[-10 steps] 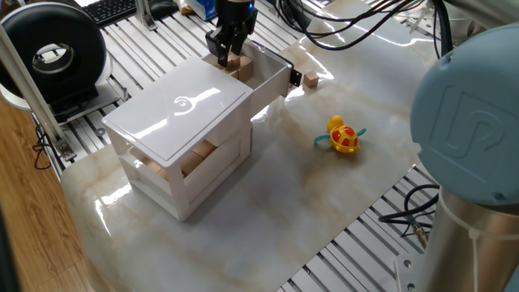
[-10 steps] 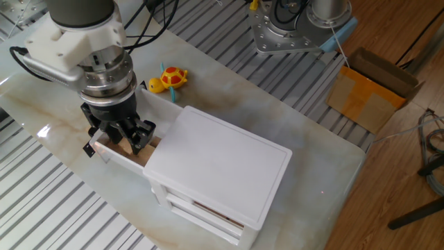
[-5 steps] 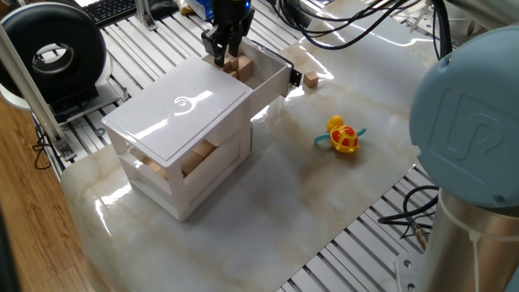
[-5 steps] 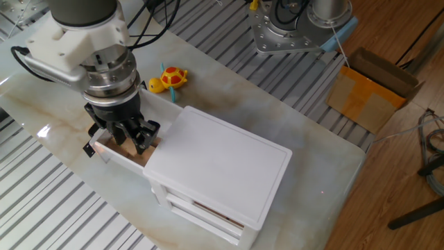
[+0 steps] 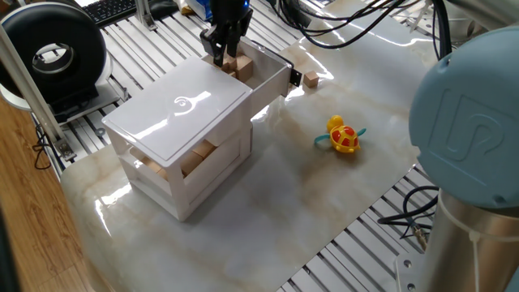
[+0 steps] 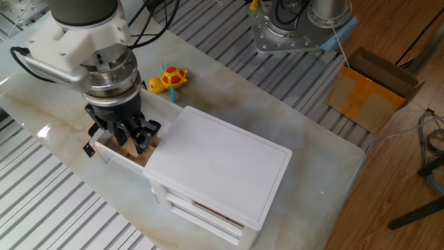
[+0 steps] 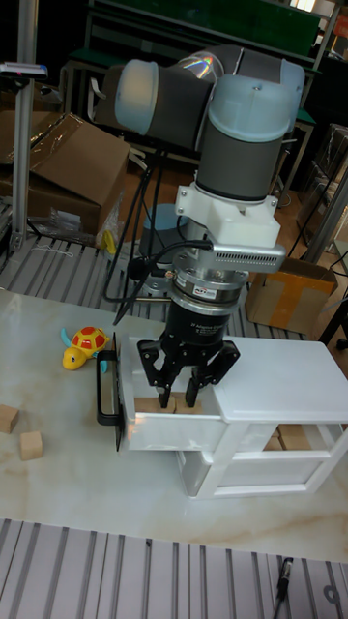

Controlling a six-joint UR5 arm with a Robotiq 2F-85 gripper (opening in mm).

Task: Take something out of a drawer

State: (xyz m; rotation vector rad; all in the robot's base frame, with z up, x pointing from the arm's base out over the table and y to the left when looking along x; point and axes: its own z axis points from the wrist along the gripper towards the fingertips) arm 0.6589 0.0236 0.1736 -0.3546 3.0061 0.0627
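Marbled table (image 5: pixel 284 195) carries a white two-tier box (image 5: pixel 182 130); its top drawer (image 5: pixel 272 75) stands pulled out, with wooden blocks (image 5: pixel 241 66) inside; the gripper (image 7: pixel 180 395) hangs straight above them, its fingers (image 6: pixel 142 137) narrowly parted over one block; whether they grip it cannot be told; the block lies directly below, so the lift should run vertically.

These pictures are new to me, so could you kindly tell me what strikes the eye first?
The robot's hand reaches down into the pulled-out top drawer of the white two-tier box, over wooden blocks. A yellow and red toy turtle lies apart on the marble table.
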